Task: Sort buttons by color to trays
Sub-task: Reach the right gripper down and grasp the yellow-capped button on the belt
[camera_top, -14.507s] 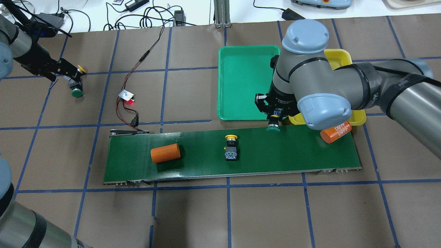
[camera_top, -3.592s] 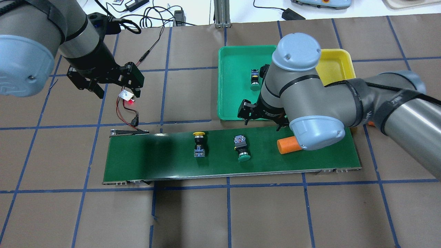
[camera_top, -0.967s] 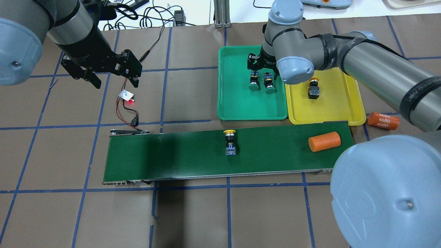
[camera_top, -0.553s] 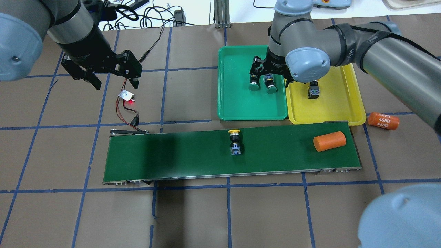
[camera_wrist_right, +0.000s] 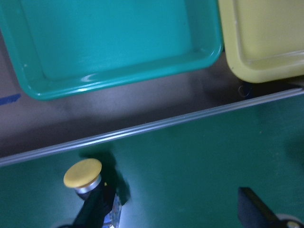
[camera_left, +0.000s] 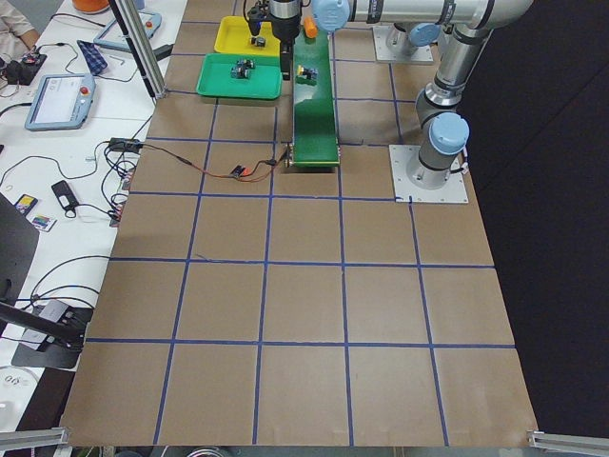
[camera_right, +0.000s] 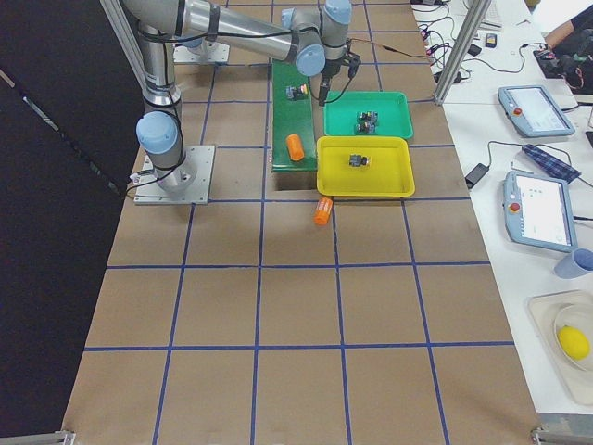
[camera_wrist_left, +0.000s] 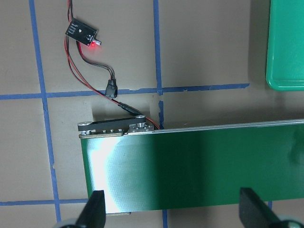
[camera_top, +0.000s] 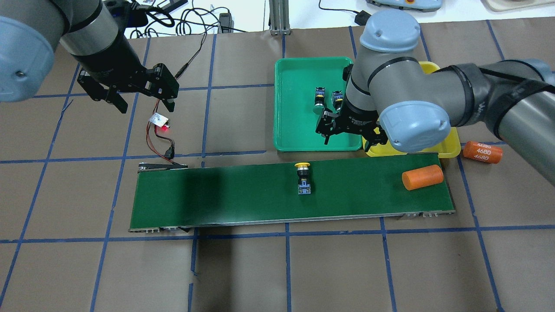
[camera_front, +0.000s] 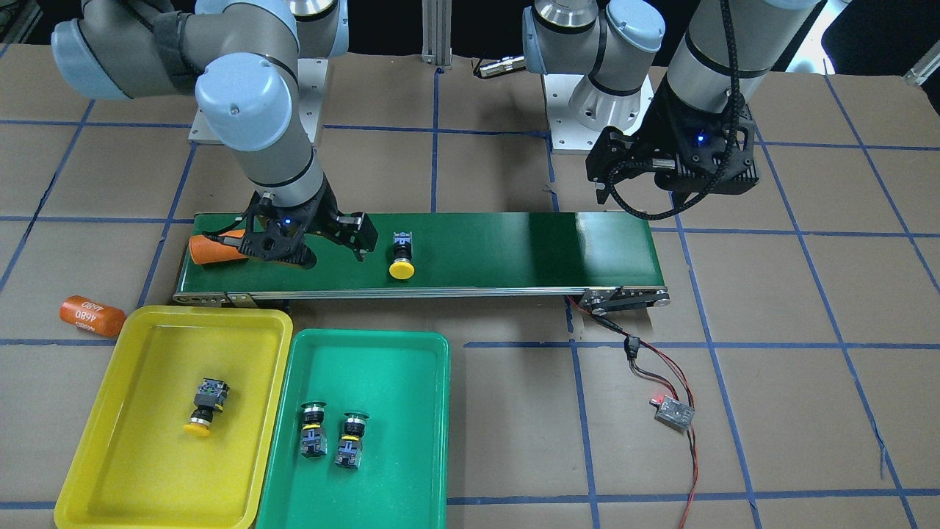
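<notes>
A yellow button (camera_top: 303,177) lies on the dark-green conveyor belt (camera_top: 225,195); it also shows in the front view (camera_front: 401,258) and the right wrist view (camera_wrist_right: 83,175). Two green buttons (camera_top: 320,99) (camera_top: 336,97) lie in the green tray (camera_top: 299,134). Another yellow button (camera_front: 204,405) lies in the yellow tray (camera_front: 132,477); overhead my right arm hides it. My right gripper (camera_top: 349,136) is open and empty over the green tray's near edge, beyond and to the right of the belt's button. My left gripper (camera_top: 143,97) is open and empty, above the table at the far left.
One orange cylinder (camera_top: 422,177) lies on the belt's right end. A second one with white lettering lies on the table right of the yellow tray. A small sensor board with a red light (camera_top: 158,120) and wires sits by the belt's left end.
My right gripper has moved from over the green buttons toward the belt. The yellow button and the orange cylinder have ridden the belt to the right. My left arm has not moved.
</notes>
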### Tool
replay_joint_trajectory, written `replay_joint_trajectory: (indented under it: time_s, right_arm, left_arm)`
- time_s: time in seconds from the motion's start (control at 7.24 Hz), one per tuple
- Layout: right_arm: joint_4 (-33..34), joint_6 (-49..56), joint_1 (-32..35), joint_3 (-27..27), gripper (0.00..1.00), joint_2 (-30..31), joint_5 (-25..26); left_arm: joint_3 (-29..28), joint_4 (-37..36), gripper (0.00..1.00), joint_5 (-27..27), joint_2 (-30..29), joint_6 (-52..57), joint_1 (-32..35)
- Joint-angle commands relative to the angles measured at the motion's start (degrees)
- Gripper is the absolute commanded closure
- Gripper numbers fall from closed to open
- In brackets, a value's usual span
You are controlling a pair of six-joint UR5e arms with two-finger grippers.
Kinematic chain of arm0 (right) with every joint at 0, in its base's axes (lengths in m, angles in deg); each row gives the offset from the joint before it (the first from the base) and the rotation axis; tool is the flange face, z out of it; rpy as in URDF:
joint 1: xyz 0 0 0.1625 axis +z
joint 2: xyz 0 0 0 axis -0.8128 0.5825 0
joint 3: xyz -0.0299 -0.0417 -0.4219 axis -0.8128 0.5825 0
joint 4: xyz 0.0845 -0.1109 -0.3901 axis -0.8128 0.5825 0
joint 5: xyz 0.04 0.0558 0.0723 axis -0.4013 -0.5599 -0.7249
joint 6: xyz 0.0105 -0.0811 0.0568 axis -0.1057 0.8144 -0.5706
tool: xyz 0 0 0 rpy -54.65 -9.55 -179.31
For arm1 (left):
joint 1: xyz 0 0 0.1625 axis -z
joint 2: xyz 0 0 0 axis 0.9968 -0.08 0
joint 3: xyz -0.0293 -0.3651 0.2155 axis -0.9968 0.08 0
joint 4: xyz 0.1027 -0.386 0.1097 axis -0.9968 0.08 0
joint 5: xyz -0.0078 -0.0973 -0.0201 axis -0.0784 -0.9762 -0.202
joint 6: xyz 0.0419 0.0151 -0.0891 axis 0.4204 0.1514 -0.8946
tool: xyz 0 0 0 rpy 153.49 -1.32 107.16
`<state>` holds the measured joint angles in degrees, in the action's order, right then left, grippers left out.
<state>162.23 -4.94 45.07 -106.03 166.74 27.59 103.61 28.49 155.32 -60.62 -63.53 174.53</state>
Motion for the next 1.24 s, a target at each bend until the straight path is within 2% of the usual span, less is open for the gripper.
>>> replay_joint_trajectory:
  time_s: [0.0, 0.28, 0.55, 0.69, 0.83, 0.97, 1.11]
  right_arm:
    - [0.25, -0.03, 4.24, -2.71, 0.0, 0.63, -1.33]
    - [1.03, -0.03, 5.85, -3.41, 0.0, -2.35, -1.24]
    - [5.68, -0.47, 6.2, -3.32, 0.0, -8.49, -0.54]
    - [7.09, -0.47, 6.2, -3.24, 0.28, -9.74, -0.19]
    - [6.15, -0.21, 6.2, -3.06, 0.95, -9.06, -0.27]
    - [6.14, -0.38, 6.2, -2.71, 1.0, -9.05, 0.16]
    - [6.4, -0.29, 5.59, -2.27, 1.0, -8.7, 2.17]
  left_arm:
    - [0.01, -0.07, 0.0, -0.03, 0.04, 0.0, 0.17]
    - [0.54, -0.07, 0.0, -0.21, 0.3, -0.17, 0.35]
    - [0.19, -0.07, 0.0, -0.12, 0.39, -0.18, 0.44]
    - [0.54, -0.07, 0.0, -0.03, 0.56, -0.18, 0.35]
    - [0.8, -0.07, 0.0, -0.03, 0.83, -0.18, 0.44]
    - [0.98, -0.07, 0.0, 0.14, 0.91, -0.09, 0.44]
    - [0.98, -0.15, 0.0, -0.21, 0.83, -0.17, 0.44]
